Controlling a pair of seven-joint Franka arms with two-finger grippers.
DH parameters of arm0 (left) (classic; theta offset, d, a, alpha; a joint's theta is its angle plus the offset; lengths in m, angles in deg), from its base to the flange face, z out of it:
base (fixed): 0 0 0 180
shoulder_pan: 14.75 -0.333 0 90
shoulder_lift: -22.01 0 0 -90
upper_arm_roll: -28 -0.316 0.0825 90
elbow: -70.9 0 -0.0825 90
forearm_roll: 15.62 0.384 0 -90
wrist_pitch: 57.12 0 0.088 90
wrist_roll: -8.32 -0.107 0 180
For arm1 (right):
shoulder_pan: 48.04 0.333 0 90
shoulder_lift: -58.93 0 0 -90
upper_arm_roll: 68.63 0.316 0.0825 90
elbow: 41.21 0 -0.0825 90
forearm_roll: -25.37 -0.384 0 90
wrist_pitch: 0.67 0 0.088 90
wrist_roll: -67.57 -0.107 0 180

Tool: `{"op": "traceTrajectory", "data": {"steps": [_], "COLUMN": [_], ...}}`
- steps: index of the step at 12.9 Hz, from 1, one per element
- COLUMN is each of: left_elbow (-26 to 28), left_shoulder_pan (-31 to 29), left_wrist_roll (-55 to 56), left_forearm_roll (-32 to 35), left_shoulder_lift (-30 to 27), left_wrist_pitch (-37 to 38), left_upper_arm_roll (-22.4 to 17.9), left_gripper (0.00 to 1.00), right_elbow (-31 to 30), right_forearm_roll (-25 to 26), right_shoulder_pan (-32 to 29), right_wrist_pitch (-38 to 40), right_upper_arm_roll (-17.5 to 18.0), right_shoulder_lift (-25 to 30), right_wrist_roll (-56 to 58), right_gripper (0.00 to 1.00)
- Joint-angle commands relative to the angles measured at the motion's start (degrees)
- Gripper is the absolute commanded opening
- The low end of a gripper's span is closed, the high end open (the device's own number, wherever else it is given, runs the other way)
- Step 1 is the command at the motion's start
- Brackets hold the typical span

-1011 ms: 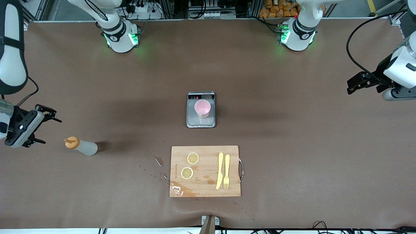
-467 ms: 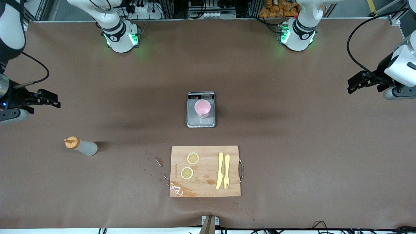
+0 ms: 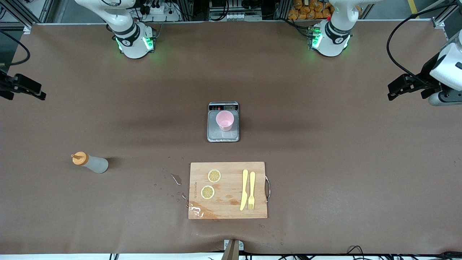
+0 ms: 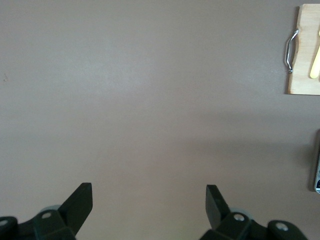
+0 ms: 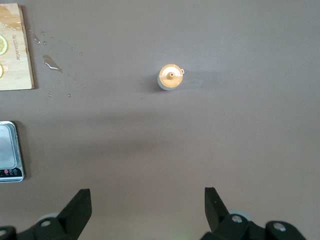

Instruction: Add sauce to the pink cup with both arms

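The sauce bottle (image 3: 90, 163), translucent greyish-white with an orange cap, stands upright on the table toward the right arm's end. The right wrist view shows it from above (image 5: 170, 78). The pink cup (image 3: 225, 120) stands on the grey scale (image 3: 213, 135) at the table's middle. My right gripper (image 3: 39, 94) is open and empty, up over the table's edge at its own end, well apart from the bottle; its open jaws show in the right wrist view (image 5: 147, 200). My left gripper (image 3: 393, 91) is open and empty over bare table at its own end (image 4: 149, 197).
A wooden cutting board (image 3: 231, 206) with two lemon slices (image 3: 214, 176), a yellow knife (image 3: 244, 189) and a yellow fork (image 3: 251, 190) lies nearer the front camera than the scale. Water drops (image 3: 176, 178) lie beside the board. The board's handle shows in the left wrist view (image 4: 290, 50).
My right gripper has swung away from the sauce bottle toward the bases' side and out to the table's edge. My left gripper has drifted slightly. The bottle and cup have not moved.
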Motion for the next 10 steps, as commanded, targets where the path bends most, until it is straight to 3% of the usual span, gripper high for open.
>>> {"op": "traceTrajectory", "data": {"steps": [1,10], "left_elbow": [-0.4,-3.3], "left_shoulder_pan": [-0.5,-0.5], "left_wrist_roll": [-0.1,-0.1], "left_forearm_roll": [-1.0,-1.4], "left_shoulder_lift": [-1.0,-0.3], "left_wrist_pitch": [0.9,3.3], "left_upper_arm_roll": [-0.1,-0.4], "left_gripper": [1.00,1.00], "right_elbow": [-0.1,1.9], "right_forearm_roll": [0.9,1.0], "right_shoulder_pan": [-3.4,-3.7], "right_wrist_pitch": [0.0,0.8], "right_upper_arm_roll": [2.6,2.6], "right_shoulder_lift": [0.0,0.1], "right_wrist_roll": [-1.6,-0.4], "right_gripper": [1.00,1.00]}}
